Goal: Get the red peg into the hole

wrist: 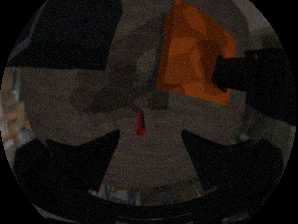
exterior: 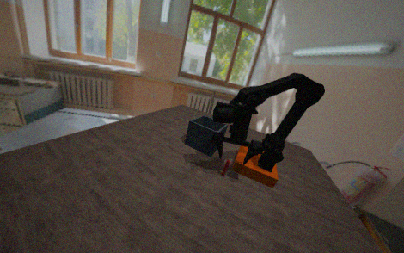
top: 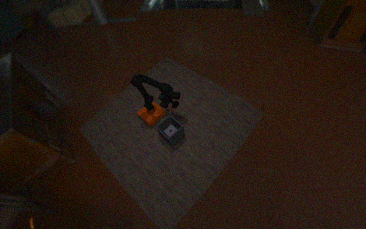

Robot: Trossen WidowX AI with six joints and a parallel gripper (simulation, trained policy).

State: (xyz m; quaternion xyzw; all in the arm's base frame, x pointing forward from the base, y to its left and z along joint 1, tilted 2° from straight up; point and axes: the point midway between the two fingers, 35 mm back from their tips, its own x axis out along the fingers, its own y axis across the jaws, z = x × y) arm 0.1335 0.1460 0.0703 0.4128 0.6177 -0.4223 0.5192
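The small red peg [top: 170, 109] [exterior: 225, 168] [wrist: 141, 124] is on the table beside the orange base; whether it stands or lies is unclear. My gripper [top: 170, 105] [exterior: 233, 160] [wrist: 151, 133] is open, pointing down above the table near the peg. In the wrist view the peg shows in the gap between the fingertips, slightly beyond them and nearer the left finger. Neither finger visibly touches it. The dark open box [top: 177, 136] [exterior: 200, 137] [wrist: 75, 35] stands close by. Its pale bottom plate [top: 167, 131] shows a small dark hole with no peg in it.
The orange base block [top: 146, 116] [exterior: 254, 173] [wrist: 182, 55] under the arm is close to the peg and the box. The arm reaches over from this base. The tabletop [top: 135, 156] [exterior: 128, 185] [wrist: 145, 160] carries the arm's shadow near the peg.
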